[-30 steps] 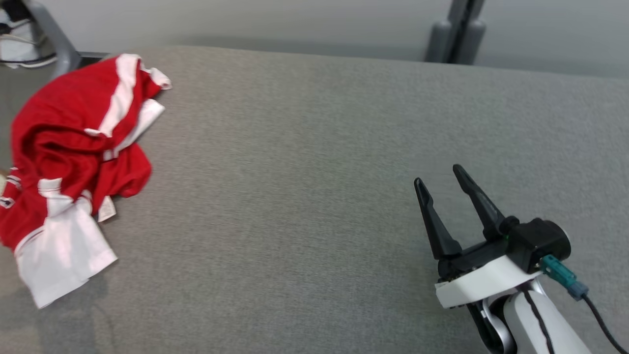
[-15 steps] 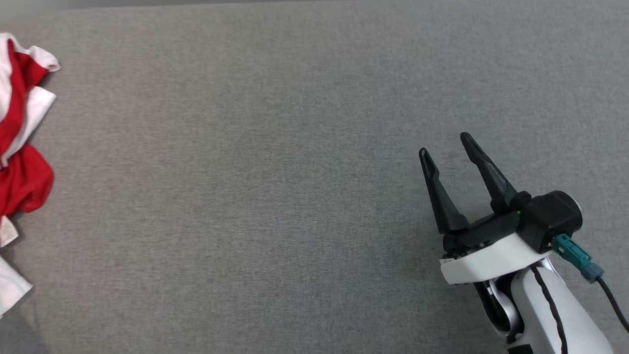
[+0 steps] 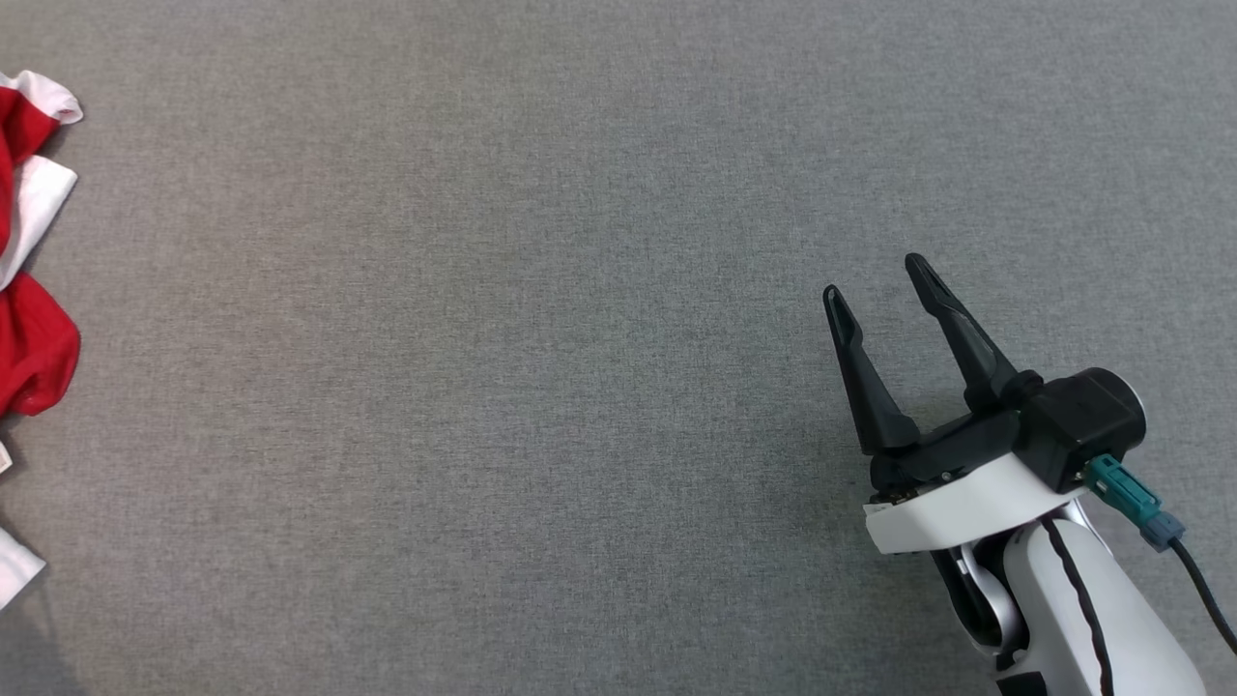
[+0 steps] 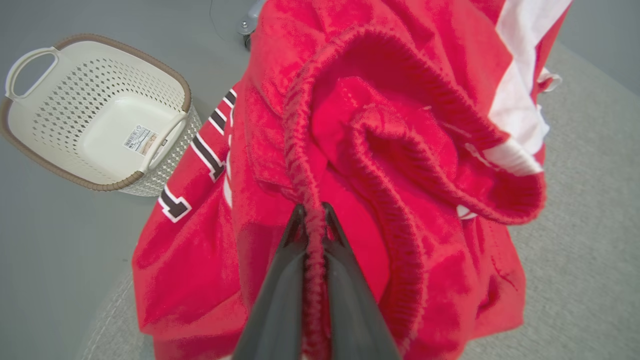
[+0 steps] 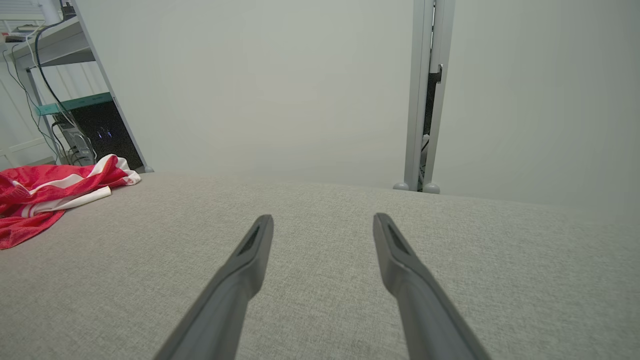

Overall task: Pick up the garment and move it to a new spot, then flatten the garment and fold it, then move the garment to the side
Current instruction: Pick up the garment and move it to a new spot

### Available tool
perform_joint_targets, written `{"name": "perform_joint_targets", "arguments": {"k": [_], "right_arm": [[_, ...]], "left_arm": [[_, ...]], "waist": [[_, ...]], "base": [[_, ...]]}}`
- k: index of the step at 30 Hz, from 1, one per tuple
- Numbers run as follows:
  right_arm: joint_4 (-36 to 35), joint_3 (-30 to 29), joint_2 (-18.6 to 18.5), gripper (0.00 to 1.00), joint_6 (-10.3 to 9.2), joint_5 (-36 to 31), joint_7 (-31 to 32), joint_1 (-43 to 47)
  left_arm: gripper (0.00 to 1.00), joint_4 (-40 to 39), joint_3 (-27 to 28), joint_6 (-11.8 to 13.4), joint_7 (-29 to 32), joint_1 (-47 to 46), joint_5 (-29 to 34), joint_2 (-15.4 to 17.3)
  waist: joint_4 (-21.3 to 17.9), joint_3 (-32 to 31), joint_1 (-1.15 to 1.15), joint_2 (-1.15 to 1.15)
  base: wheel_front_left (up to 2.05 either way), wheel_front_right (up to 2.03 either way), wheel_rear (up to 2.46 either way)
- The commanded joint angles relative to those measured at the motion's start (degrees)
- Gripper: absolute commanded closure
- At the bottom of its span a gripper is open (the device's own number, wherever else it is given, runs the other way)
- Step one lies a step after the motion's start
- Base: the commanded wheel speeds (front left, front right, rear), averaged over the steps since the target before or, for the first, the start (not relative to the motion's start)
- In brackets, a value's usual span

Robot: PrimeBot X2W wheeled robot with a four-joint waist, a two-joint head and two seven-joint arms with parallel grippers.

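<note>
The garment (image 4: pixel 380 165) is a crumpled red jersey with white stripes and dark-edged lettering. In the left wrist view my left gripper (image 4: pixel 312 212) is shut on a ribbed red hem of it, fabric pinched between the two fingers. In the head view a sliver of the garment (image 3: pixel 34 338) lies at the far left edge of the grey surface. My right gripper (image 3: pixel 875 275) is open above the surface at the lower right, far from the cloth. From the right wrist the garment (image 5: pixel 45 195) lies at the far left, and the right gripper (image 5: pixel 322 220) holds nothing.
A white perforated basket (image 4: pixel 165 145) with handles stands on the floor beside the grey padded surface (image 3: pixel 541 338). Behind the surface's far edge are a grey post (image 5: pixel 425 100) and a shelf rack with cables (image 5: pixel 60 90).
The head camera has tilted down and turned right, so the garment slid to the picture's left edge and the far wall left the frame. The right gripper stays open.
</note>
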Motion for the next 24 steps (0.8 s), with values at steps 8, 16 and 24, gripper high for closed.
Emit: {"name": "perform_joint_targets", "arguments": {"k": [8,16,24], "right_arm": [[1.49,0.82,0.32,0.0,0.11,0.6,-0.28,0.13],[2.55,1.64,1.25,0.0,0.11,2.22,-0.28,2.4],[3.65,1.35,2.05,0.0,0.11,3.28,-0.28,5.07]], "left_arm": [[1.0,2.42,-4.02,-1.68,-4.31,-3.85,1.77,2.6],[1.0,-2.19,-11.79,-1.81,-4.9,-5.89,0.82,3.83],[1.0,-13.09,-20.17,-1.83,-1.42,-6.12,-1.67,2.78]], "waist": [[1.0,-3.59,0.0,0.0],[0.22,-10.87,0.0,0.0],[-2.44,-16.99,0.0,0.0]], "base": [[0.0,0.0,0.0],[0.0,0.0,0.0],[0.0,0.0,0.0]]}}
